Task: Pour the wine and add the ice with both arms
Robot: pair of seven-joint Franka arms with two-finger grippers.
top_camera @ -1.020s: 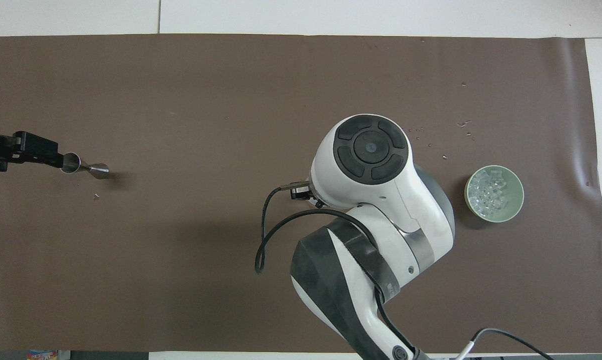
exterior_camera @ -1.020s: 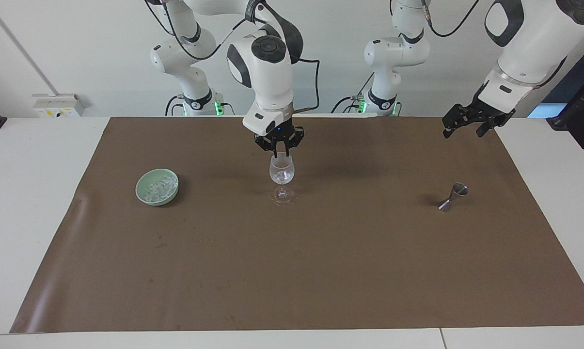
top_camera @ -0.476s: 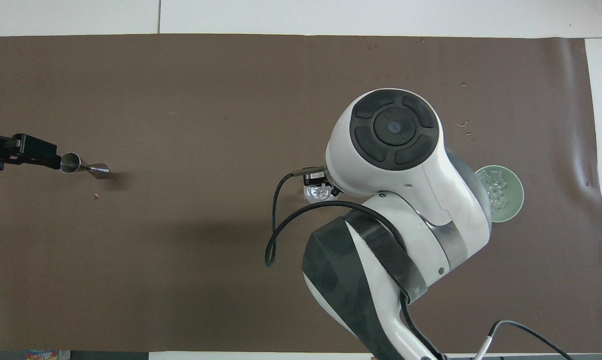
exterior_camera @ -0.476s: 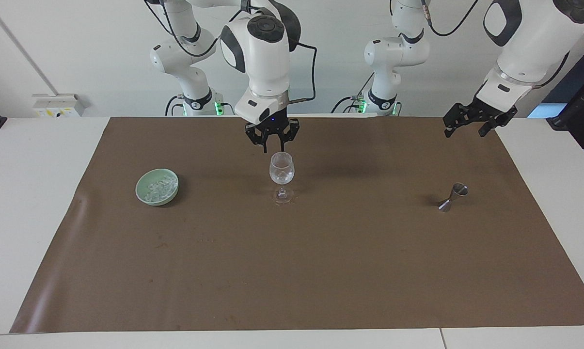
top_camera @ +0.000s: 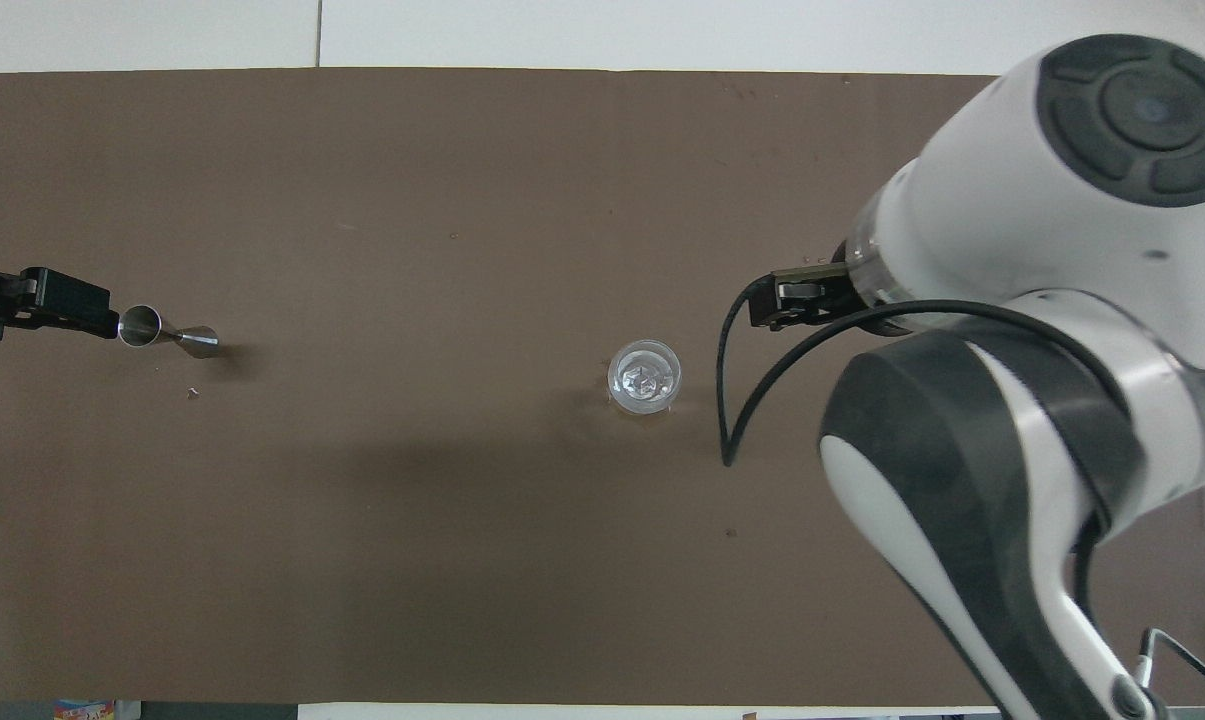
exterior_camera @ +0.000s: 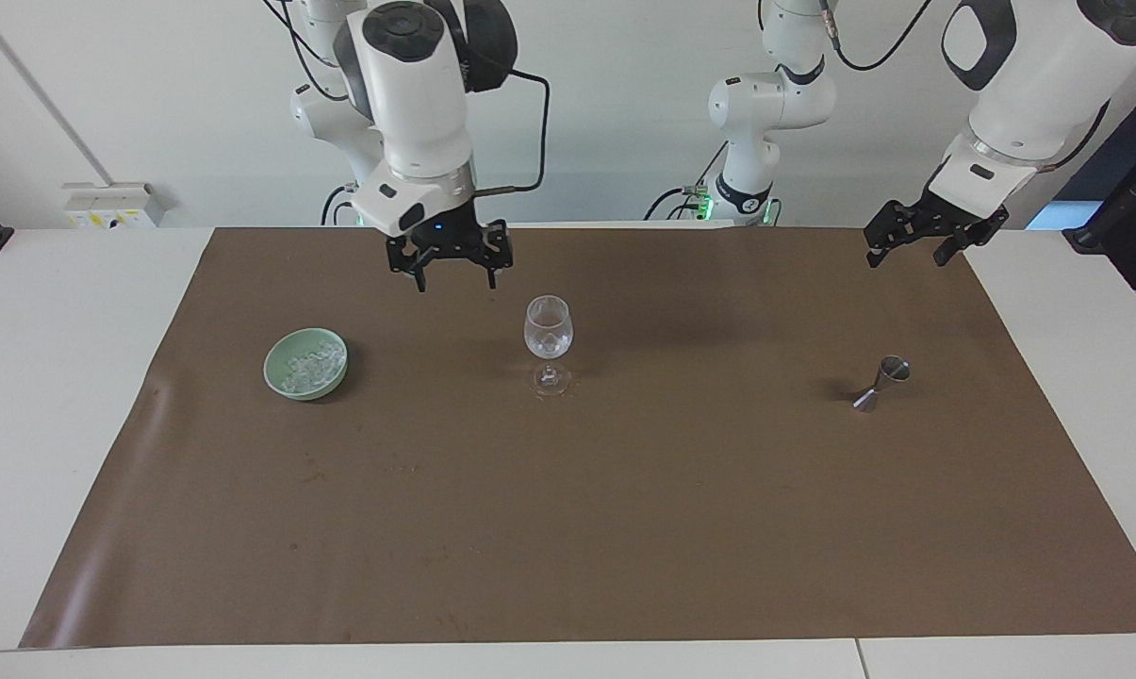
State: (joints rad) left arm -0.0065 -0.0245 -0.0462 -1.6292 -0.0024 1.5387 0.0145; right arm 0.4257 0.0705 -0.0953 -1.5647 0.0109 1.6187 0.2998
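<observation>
Facing view: right tool [exterior_camera: 454,273] spread apart, empty, above mat; left tool [exterior_camera: 916,247] state unclear.

Glass [top_camera: 644,375]: centre frame, ice [top_camera: 645,379] chunks inside.
Jigger [top_camera: 167,333]: left of frame, standing on the brown mat [top_camera: 412,200].
Left gripper [top_camera: 37,305]: left edge, by the jigger.
Right arm [top_camera: 1022,330]: fills right side.

On your desk [exterior_camera: 568,528] three obstacles stand well apart: the bowl [exterior_camera: 305,363] of ice [exterior_camera: 311,364], the stemmed glass [exterior_camera: 549,341], the metal jigger [exterior_camera: 880,383]. The right tool [exterior_camera: 454,273] hangs above the gap between bowl and glass.
</observation>
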